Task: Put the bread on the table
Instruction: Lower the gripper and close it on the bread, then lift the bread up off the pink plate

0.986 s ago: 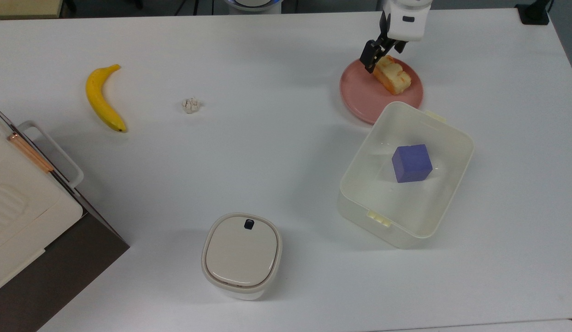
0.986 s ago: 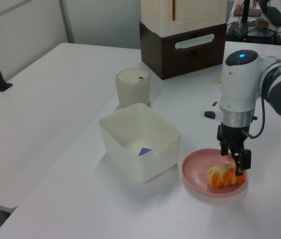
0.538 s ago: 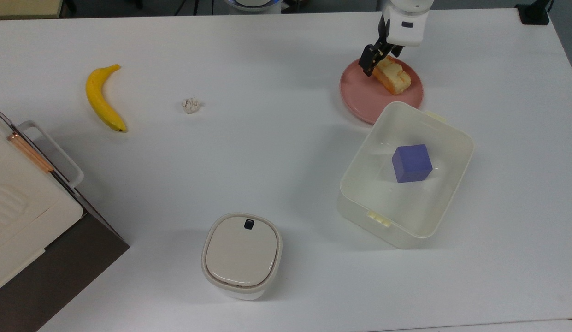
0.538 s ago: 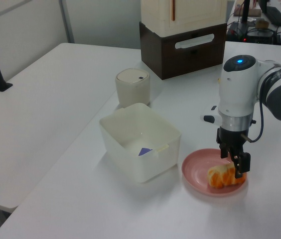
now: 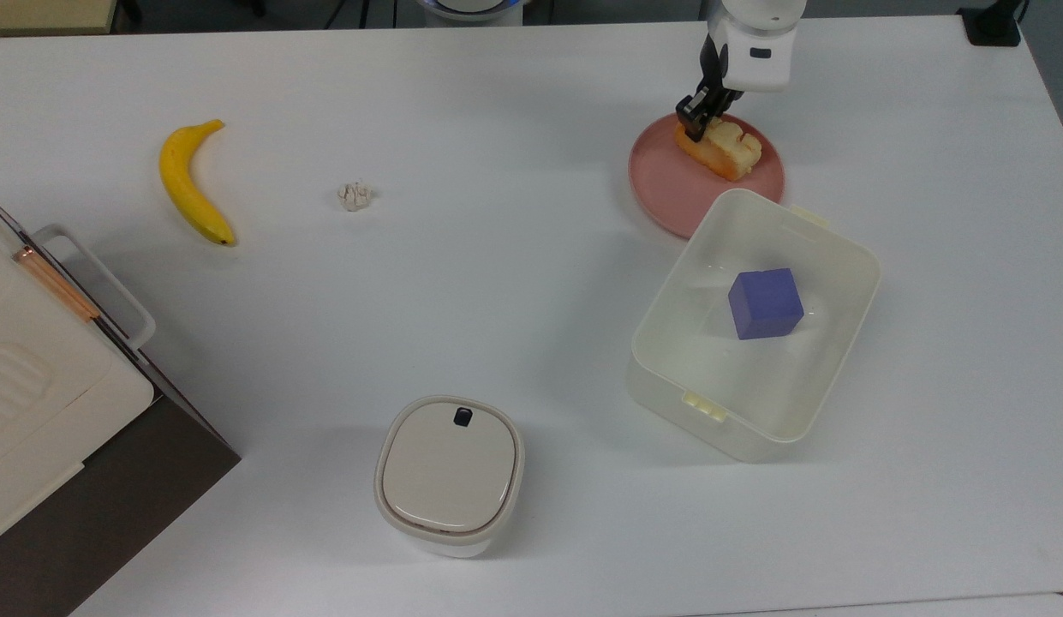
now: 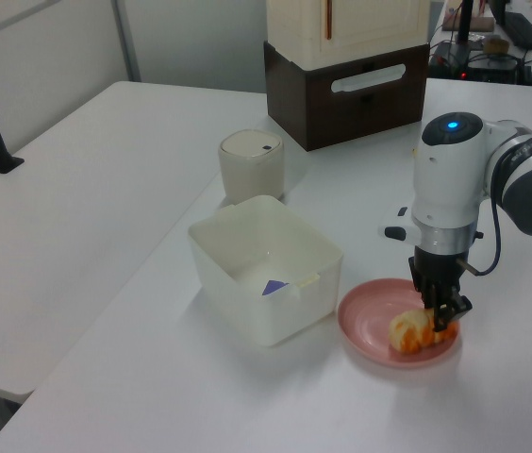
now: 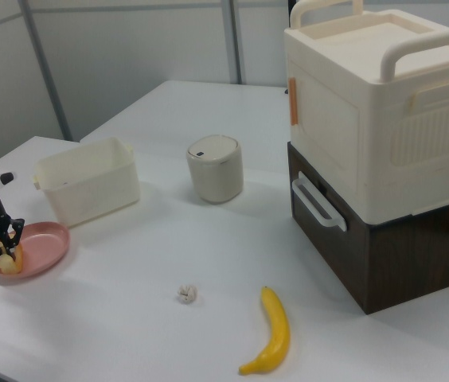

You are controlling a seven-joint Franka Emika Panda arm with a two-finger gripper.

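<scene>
1. In the top view, a big cream box on a dark brown base (image 5: 60, 428) sits at the far left of the large flat white table (image 5: 497, 283).
2. A long yellow banana (image 5: 191, 183) lies next to it, and a tiny whitish lumpy wad (image 5: 355, 196) lies a bit further right.
3. A small cream tub with a shut lid (image 5: 450, 474) stands near the front edge.
4. A big open cream plastic box (image 5: 754, 326) sits to the right, with a purple block (image 5: 764, 302) inside it.
5. A round pink plate (image 5: 668, 180) touches the far side of that box.
6. The small oblong golden-orange bread (image 5: 721, 150) lies on the plate, not on the table.
7. The robot's black two-finger gripper (image 5: 695, 116) is down at the bread's end at the top view's left. Its fingers are close together and pinch that end.
8. In the left view, the gripper (image 6: 439, 314) points straight down onto the bread (image 6: 409, 332).
</scene>
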